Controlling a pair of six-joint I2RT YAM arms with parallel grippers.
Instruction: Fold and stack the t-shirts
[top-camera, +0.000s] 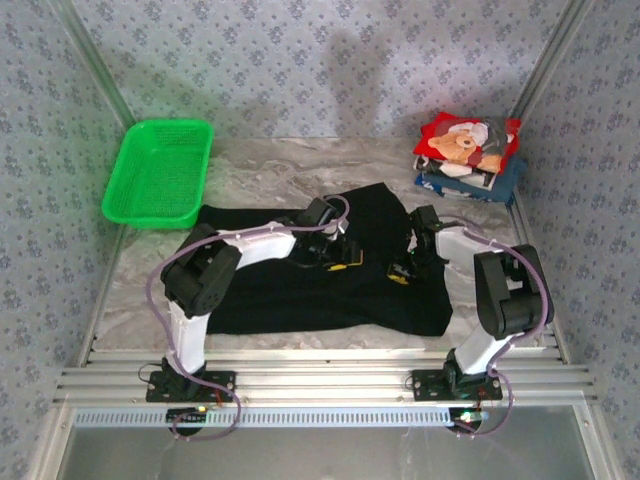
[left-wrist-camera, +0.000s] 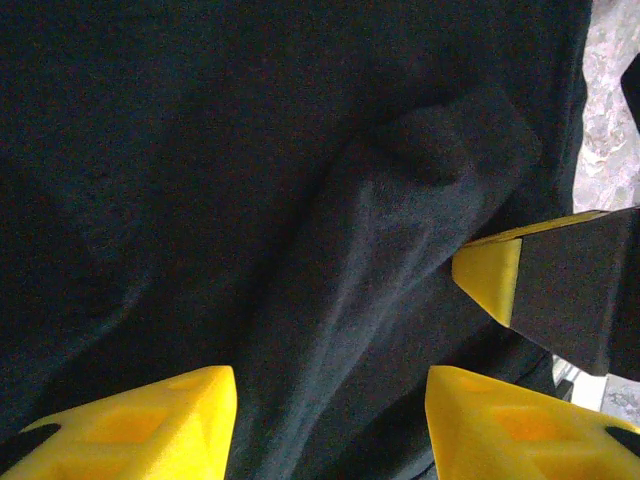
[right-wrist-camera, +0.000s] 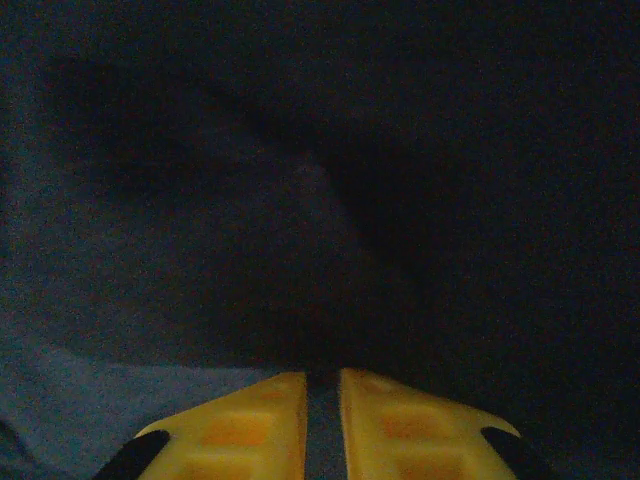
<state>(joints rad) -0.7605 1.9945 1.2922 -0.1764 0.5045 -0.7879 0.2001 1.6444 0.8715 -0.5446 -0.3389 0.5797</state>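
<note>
Top external view first, Ines: was any writing legible?

Only a picture, Tom; the red t-shirt (top-camera: 465, 140) carried a teddy-bear print, and any lettering on it was too small to tell; it lay on top of the folded t-shirts (top-camera: 470, 178), white and dark blue, stacked at the far right corner of the table (top-camera: 260, 165)

And the surroundings?

The table was grey and marbled; walls (top-camera: 300, 60) in a pale blue-grey flowered pattern stood around it; ribbed metal rails (top-camera: 320, 375) ran along the near edge; a green mesh basket (top-camera: 122, 170) sat at the far left corner, well apart from the stack

Where was the shirt being worked on?

The black t-shirt (top-camera: 290, 295) lay spread over the middle of the table, rumpled; both grippers were down on it; in the left wrist view the left gripper (left-wrist-camera: 330, 420) stood with its fingers wide apart, a raised ridge of black cloth running between them; in the right wrist view the right gripper (right-wrist-camera: 322, 410) had its fingers almost together, a thin strip of black cloth showing between
</note>
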